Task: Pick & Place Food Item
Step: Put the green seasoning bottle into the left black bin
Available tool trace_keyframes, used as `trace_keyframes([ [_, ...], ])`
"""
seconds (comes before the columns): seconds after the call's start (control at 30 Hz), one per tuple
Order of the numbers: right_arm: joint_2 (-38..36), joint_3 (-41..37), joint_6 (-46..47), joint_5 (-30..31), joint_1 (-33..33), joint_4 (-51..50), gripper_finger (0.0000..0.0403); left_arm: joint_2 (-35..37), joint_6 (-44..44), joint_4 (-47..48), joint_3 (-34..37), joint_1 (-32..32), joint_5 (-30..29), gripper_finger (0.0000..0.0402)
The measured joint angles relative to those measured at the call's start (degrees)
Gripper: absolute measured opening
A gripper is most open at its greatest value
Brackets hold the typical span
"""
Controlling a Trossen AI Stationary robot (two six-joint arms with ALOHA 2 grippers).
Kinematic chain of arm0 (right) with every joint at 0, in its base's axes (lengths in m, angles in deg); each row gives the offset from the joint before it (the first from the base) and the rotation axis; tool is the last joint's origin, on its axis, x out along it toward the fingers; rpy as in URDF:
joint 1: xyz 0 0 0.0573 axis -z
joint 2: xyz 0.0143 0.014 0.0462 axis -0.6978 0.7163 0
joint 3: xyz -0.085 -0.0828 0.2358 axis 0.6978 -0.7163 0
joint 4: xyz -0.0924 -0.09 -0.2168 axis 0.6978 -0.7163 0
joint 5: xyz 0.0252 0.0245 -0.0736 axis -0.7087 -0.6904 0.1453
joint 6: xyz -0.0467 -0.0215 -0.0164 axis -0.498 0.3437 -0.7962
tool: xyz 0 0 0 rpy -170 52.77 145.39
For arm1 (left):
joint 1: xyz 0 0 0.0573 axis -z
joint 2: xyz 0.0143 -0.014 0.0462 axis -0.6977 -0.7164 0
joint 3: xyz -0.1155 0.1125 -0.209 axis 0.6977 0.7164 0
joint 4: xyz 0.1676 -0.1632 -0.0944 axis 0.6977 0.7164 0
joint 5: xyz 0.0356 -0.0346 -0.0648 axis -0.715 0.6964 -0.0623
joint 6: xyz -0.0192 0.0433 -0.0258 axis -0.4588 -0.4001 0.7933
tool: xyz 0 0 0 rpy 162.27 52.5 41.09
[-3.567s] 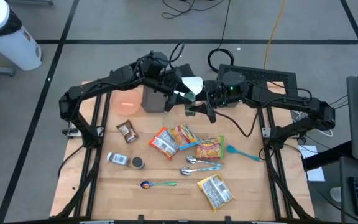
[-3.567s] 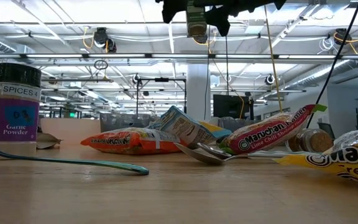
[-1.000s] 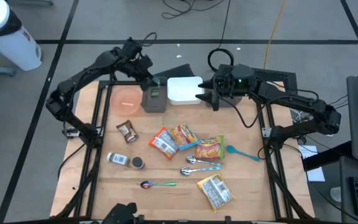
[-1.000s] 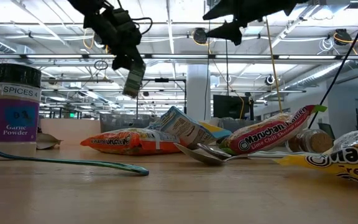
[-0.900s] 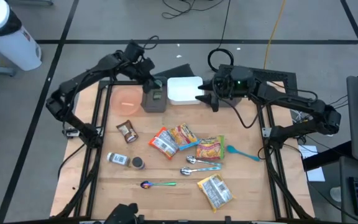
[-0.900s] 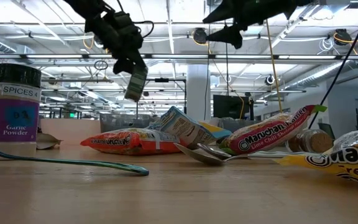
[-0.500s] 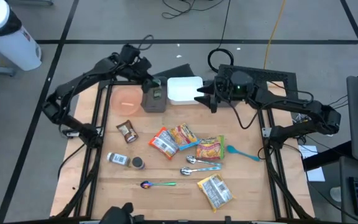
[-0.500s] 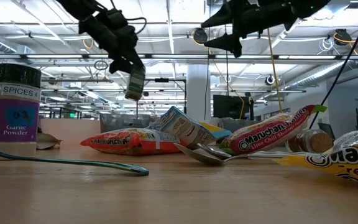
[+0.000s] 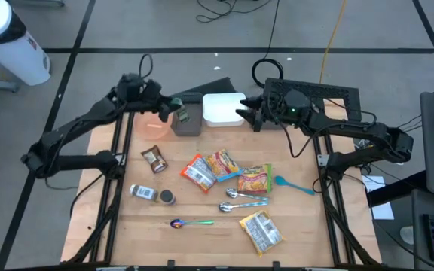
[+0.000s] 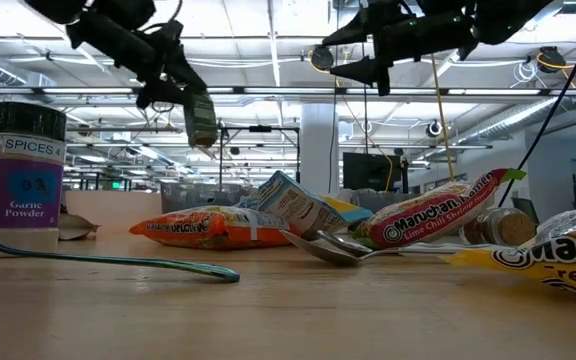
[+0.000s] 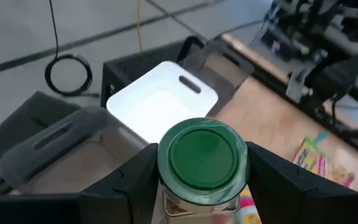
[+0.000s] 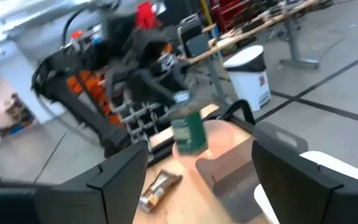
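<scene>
Spice jar (image 9: 178, 114), left claw (image 9: 173, 111) raised, gripping

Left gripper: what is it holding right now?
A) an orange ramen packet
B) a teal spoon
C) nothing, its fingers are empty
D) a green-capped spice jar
D: the left wrist view shows the left gripper closed around a green-capped spice jar, and the low view shows the jar hanging in the air above the table.

A spice jar (image 10: 26, 175) standing on the table reads "SPICES Garlic Powder"; a noodle packet (image 10: 433, 220) reads "Maruchan Lime Chili Shrimp".
</scene>
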Motion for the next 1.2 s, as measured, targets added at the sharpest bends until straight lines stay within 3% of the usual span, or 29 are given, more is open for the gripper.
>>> trace_keyframes([
  [0.27,0.0,-0.3,4.7,2.7,-0.4,0.4,0.0279,1.8,3.8,-6.6,6.2,7.0,-20.3,0.0210],
  [0.43,0.0,-0.3,4.6,4.2,-1.8,0.4,0.0279,-1.0,4.8,-6.1,6.3,8.9,-28.0,0.0210],
  [0.63,0.0,-0.3,-0.3,4.3,-1.6,0.4,0.0279,-6.2,14.2,-8.2,6.3,10.6,-38.3,0.0210],
  [0.87,0.0,-0.3,-2.1,4.1,0.0,0.4,0.0279,-13.4,24.4,-12.6,6.2,12.9,-45.4,0.0210],
  [1.2,0.0,-0.3,-4.5,3.8,2.7,-1.9,0.0279,-18.6,25.0,-10.4,3.6,13.3,-51.7,0.0210],
])
